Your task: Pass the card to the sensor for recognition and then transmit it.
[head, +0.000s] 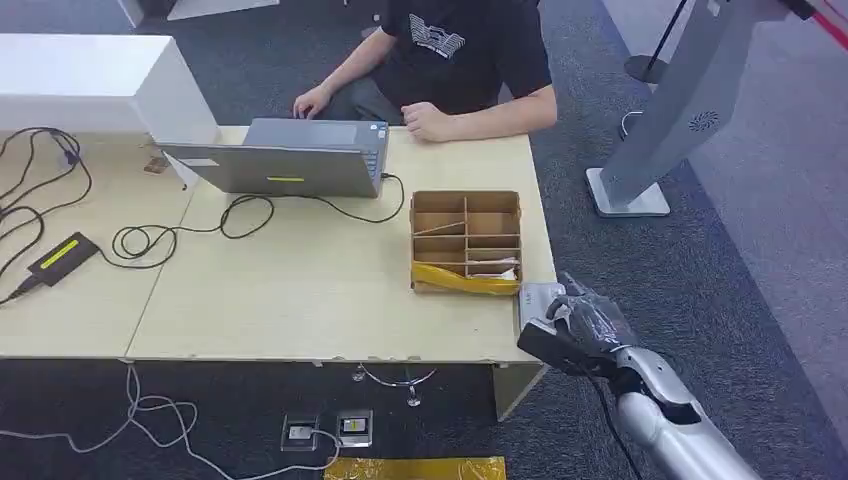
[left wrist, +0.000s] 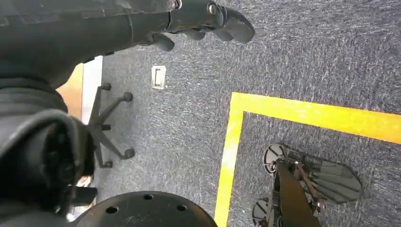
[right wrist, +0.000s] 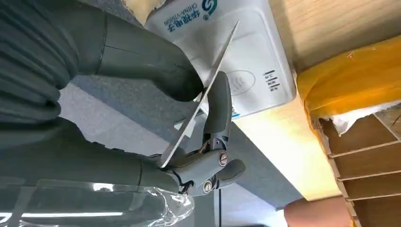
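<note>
My right hand [head: 580,325] hovers at the table's front right corner and pinches a thin card [right wrist: 203,94] between the thumb [right wrist: 156,61] and a dark finger [right wrist: 217,106]. The card is seen edge-on, held just above the white card sensor [right wrist: 255,61], which lies on the table corner [head: 537,297] beside the cardboard box. Part of the sensor is hidden by my hand in the head view. My left hand [left wrist: 208,21] hangs down over the grey carpet, fingers open with nothing in them.
A compartmented cardboard box [head: 466,240] with yellow tape stands just behind the sensor. A person [head: 450,60] sits at the far side behind a laptop [head: 290,160]. Cables [head: 150,240] and a power brick [head: 62,257] lie to the left. A grey stand [head: 670,110] rises at right.
</note>
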{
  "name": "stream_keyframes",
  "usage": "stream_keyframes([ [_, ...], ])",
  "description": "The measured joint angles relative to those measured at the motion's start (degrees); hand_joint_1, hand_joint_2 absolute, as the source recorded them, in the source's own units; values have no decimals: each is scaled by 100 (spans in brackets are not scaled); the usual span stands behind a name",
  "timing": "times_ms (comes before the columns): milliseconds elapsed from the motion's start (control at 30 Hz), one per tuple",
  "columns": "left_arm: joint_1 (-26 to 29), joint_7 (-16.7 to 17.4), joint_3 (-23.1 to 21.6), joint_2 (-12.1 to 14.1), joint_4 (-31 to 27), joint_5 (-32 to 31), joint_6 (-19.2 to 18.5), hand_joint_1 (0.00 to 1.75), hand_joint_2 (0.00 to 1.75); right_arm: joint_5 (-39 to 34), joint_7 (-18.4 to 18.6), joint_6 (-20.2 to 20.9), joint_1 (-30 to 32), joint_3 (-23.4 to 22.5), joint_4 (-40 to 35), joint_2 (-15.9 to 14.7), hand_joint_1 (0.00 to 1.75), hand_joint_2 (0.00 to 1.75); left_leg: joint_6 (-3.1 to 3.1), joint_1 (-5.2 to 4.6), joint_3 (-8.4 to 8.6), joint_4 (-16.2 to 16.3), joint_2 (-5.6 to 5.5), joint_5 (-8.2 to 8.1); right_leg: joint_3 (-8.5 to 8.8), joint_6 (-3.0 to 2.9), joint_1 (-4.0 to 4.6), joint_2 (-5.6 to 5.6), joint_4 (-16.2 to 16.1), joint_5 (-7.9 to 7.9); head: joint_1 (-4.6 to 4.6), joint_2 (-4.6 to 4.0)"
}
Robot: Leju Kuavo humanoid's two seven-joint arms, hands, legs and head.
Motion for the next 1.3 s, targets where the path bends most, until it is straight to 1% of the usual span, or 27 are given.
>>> stream_keyframes([
  [267, 0, -26, 0, 0, 0, -37, -17, 0, 0, -142, 127, -17, 92, -22, -98, -35, 175, 175, 0, 0, 4, 0, 1, 0, 3, 0, 0, 0, 0, 0, 2, 0],
  [533, 0, -26, 0, 0, 0, -35, 0, 0, 0, -218, 177, 6, 124, -26, -223, -46, 175, 175, 0, 0, 3, 0, 3, 0, 2, 0, 0, 2, 0, 1, 0, 0],
  [833, -2, -28, 0, -2, 0, -28, -37, 0, 0, -227, 116, -28, 88, -79, -365, -31, 175, 175, 0, 0, 2, 0, 3, 0, 3, 0, 0, 2, 0, 1, 0, 0],
  [933, -1, -39, 0, -2, 0, -50, -55, 0, 0, -127, -19, -91, 12, -120, -367, -33, 175, 175, 0, 0, 2, 0, 3, 0, 3, 0, 0, 1, 0, 1, 2, 0],
  [1033, -2, -57, -2, -4, 0, -116, -118, 0, 0, 74, -432, -341, -177, -166, -350, -28, 175, 175, 0, -1, 2, 0, 5, 0, 2, -1, -1, 3, 1, 5, 0, 0],
  [1100, -3, -81, -2, -7, 0, -160, -133, 0, 0, 194, -669, -472, -380, -205, -341, -22, 175, 175, 0, -1, 2, 0, 6, 1, 3, -2, -1, 4, 1, 6, 2, 0],
  [1300, -6, -151, -4, -11, 0, -251, -223, 0, 0, 479, -1078, -575, -1118, -337, -253, 79, 175, 175, 1, 0, 2, 0, 6, 3, 2, -3, 0, 4, 3, 7, 4, 0],
])
